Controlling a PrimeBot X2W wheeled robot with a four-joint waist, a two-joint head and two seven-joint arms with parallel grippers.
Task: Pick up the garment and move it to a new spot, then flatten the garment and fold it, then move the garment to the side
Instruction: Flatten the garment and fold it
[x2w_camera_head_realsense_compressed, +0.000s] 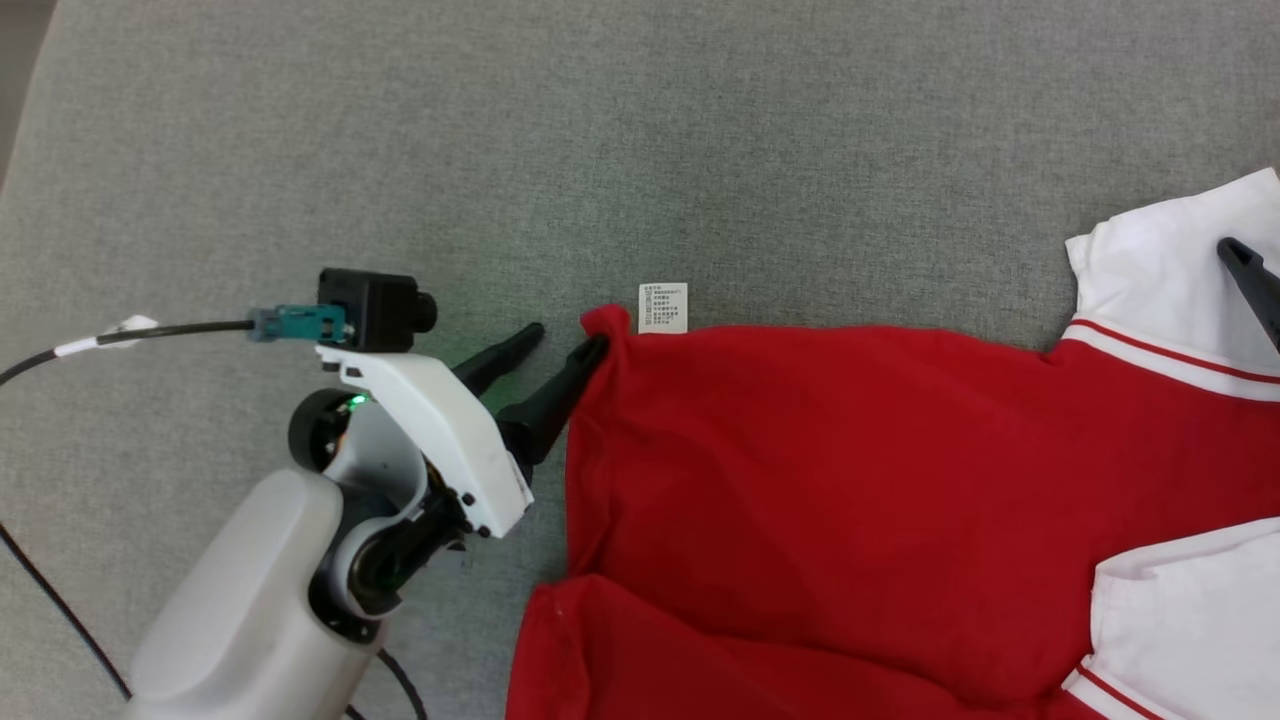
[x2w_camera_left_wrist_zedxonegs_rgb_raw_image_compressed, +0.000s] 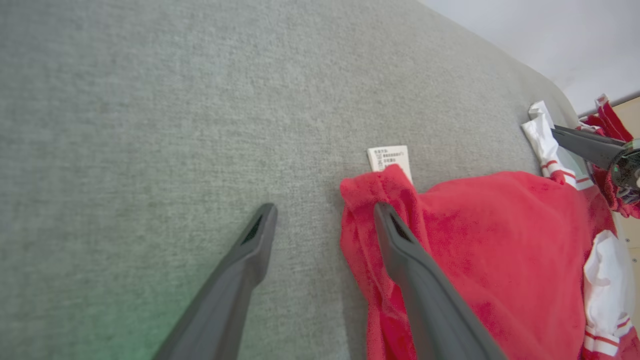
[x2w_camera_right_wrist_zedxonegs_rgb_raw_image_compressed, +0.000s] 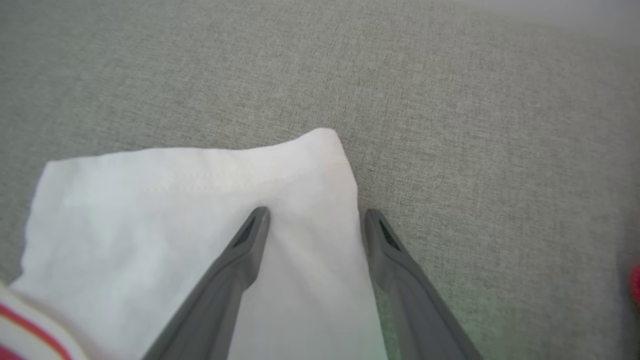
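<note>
Garment (x2w_camera_head_realsense_compressed: 850, 470): one, spread on the grey surface (x2w_camera_head_realsense_compressed: 600, 130) and filling the lower right of the head view. The body is red and fleecy-looking, with soft creases along its left edge. A second red layer shows at the bottom.

Sleeves: two, in smooth white cloth. One is at the upper right (x2w_camera_head_realsense_compressed: 1160, 270) and one at the lower right (x2w_camera_head_realsense_compressed: 1190, 600). Each joins the red body through a white band with thin red stripes.

Care label (x2w_camera_head_realsense_compressed: 663, 307): one small white rectangle with dark print. It lies flat on the surface at the garment's upper left corner.

Left gripper (x2w_camera_head_realsense_compressed: 568, 338): at that same corner, jaws spread wide and holding nothing. The inner finger (x2w_camera_left_wrist_zedxonegs_rgb_raw_image_compressed: 400, 245) lies over the bunched red corner. Whether it presses the cloth I cannot tell. The outer finger (x2w_camera_left_wrist_zedxonegs_rgb_raw_image_compressed: 250, 240) is over bare surface, apart from the cloth.

Right gripper (x2w_camera_right_wrist_zedxonegs_rgb_raw_image_compressed: 317, 212): at the upper sleeve, jaws apart and gripping nothing. One finger is over the white cloth, the other just off the sleeve's side edge over grey.

Fingers: two per gripper, dark, long and tapered.

Surface: grey woven fabric with a fine, even weave.

Cable (x2w_camera_head_realsense_compressed: 150, 330): one, black, running to the left wrist camera.
</note>
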